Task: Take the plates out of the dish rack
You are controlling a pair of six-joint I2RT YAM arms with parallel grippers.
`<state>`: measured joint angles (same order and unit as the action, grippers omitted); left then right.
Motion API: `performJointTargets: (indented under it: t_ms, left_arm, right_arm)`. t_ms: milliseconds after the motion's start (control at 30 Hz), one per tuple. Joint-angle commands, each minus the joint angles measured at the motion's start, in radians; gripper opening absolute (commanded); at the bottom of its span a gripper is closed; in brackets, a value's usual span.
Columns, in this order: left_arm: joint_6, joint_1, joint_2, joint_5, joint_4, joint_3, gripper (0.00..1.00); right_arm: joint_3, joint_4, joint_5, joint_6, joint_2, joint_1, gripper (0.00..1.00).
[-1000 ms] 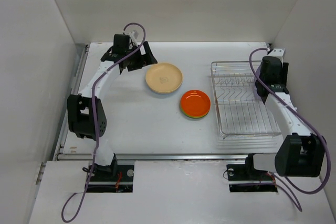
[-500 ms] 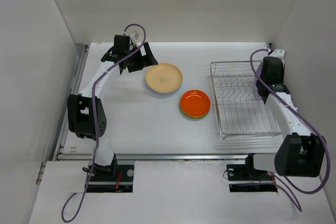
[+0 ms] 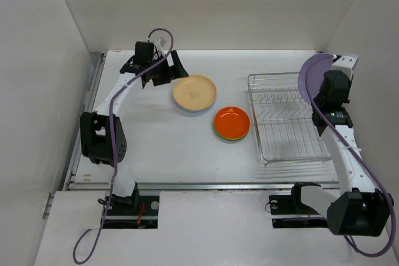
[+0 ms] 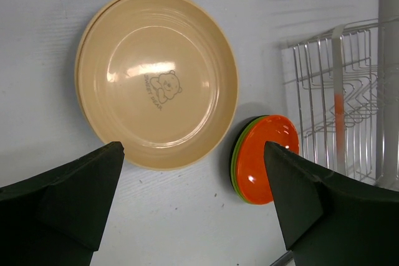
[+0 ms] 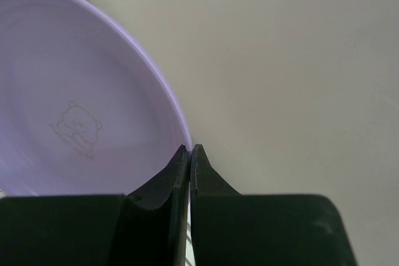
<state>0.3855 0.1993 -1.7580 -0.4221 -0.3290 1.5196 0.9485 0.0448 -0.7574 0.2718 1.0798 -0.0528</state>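
My right gripper (image 5: 189,149) is shut on the rim of a lavender plate (image 5: 75,104) with a bear print. It holds the plate on edge above the right back part of the dish rack (image 3: 252,110). In the top view the lavender plate (image 3: 310,70) shows as an arc beside the right gripper (image 3: 325,91). No plates show in the rack's slots. My left gripper (image 4: 193,154) is open over the table by the tan plate (image 4: 156,79), which lies flat (image 3: 195,91). An orange plate (image 3: 232,122) lies on a lime green one (image 4: 235,160).
White walls close in the table on the left, back and right; the right wall is close behind the raised plate. The wire dish rack (image 4: 324,91) stands just right of the orange plate stack (image 4: 265,157). Both arm bases sit at the near edge.
The right gripper has shut on the lavender plate and raised it out of the rack, swinging up and to the right. The rack shifted slightly. The left arm has not moved.
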Motion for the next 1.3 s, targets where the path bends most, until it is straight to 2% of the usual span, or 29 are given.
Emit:
performJointTargets:
  t_ms: [0, 33, 67, 167, 300, 433, 567, 800, 833, 900, 933, 967, 1000, 1033, 1067, 1167, 1200, 1233, 1267]
  left_arm:
    - [-0.003, -0.003, 0.002, -0.125, 0.077, -0.024, 0.94]
    - [-0.004, -0.003, 0.002, -0.180, 0.102, -0.024, 0.94]
    - [-0.004, -0.003, 0.002, -0.286, 0.122, -0.039, 0.94]
    - [-0.042, 0.063, 0.002, -0.407, 0.154, -0.039, 0.94]
    - [-0.080, 0.143, 0.012, -0.431, 0.168, -0.039, 0.94]
    - [-0.126, 0.221, 0.022, -0.410, 0.159, -0.039, 0.94]
    - [-0.169, 0.299, -0.001, -0.365, 0.131, -0.039, 0.93]
    - [-0.189, 0.344, -0.031, -0.311, 0.100, -0.030, 0.85]
    - [-0.189, 0.344, -0.040, -0.297, 0.100, -0.030, 0.82]
    - [-0.189, 0.344, -0.050, -0.278, 0.091, -0.030, 0.62]
    - [-0.189, 0.344, -0.063, -0.265, 0.082, -0.019, 0.39]
    - [-0.189, 0.344, -0.063, -0.265, 0.068, -0.009, 0.39]
    - [-0.189, 0.344, -0.073, -0.251, 0.068, -0.009, 0.15]
    - [-0.189, 0.344, -0.074, -0.239, 0.058, 0.002, 0.04]
    - [-0.189, 0.344, -0.074, -0.230, 0.048, 0.011, 0.00]
    - [-0.189, 0.344, -0.074, -0.219, 0.048, 0.011, 0.00]
    - [-0.189, 0.344, -0.061, -0.219, 0.048, 0.011, 0.00]
    - [-0.189, 0.344, -0.061, -0.207, 0.048, 0.011, 0.00]
    - [-0.189, 0.344, -0.049, -0.193, 0.048, 0.011, 0.00]
  right_arm:
    - [0.001, -0.027, 0.113, -0.035, -0.049, 0.001, 0.00]
    - [0.021, 0.010, 0.175, -0.058, -0.070, 0.001, 0.00]
    - [0.033, 0.050, 0.331, -0.109, -0.070, 0.001, 0.00]
    - [0.079, 0.177, 0.632, -0.172, -0.081, 0.010, 0.00]
    - [0.090, 0.205, 0.780, -0.181, -0.072, 0.096, 0.00]
    - [0.110, 0.234, 0.865, -0.181, -0.054, 0.154, 0.00]
    - [0.119, 0.234, 0.865, -0.181, -0.044, 0.217, 0.00]
    - [0.119, 0.234, 0.877, -0.181, -0.034, 0.292, 0.00]
    - [0.119, 0.234, 0.888, -0.181, -0.034, 0.303, 0.00]
    - [0.119, 0.245, 0.930, -0.181, -0.034, 0.303, 0.00]
    - [0.119, 0.245, 0.958, -0.172, -0.034, 0.312, 0.00]
    - [0.119, 0.254, 0.958, -0.172, -0.034, 0.312, 0.00]
    - [0.119, 0.254, 0.958, -0.172, -0.034, 0.312, 0.00]
    - [0.119, 0.254, 0.958, -0.172, -0.034, 0.312, 0.00]
    - [0.119, 0.254, 0.958, -0.172, -0.034, 0.323, 0.00]
    - [0.119, 0.254, 0.958, -0.172, -0.034, 0.323, 0.02]
    - [0.119, 0.254, 0.958, -0.172, -0.034, 0.323, 0.13]
    - [0.119, 0.254, 0.958, -0.172, -0.034, 0.323, 0.28]
    - [0.119, 0.254, 0.967, -0.172, -0.034, 0.323, 0.50]
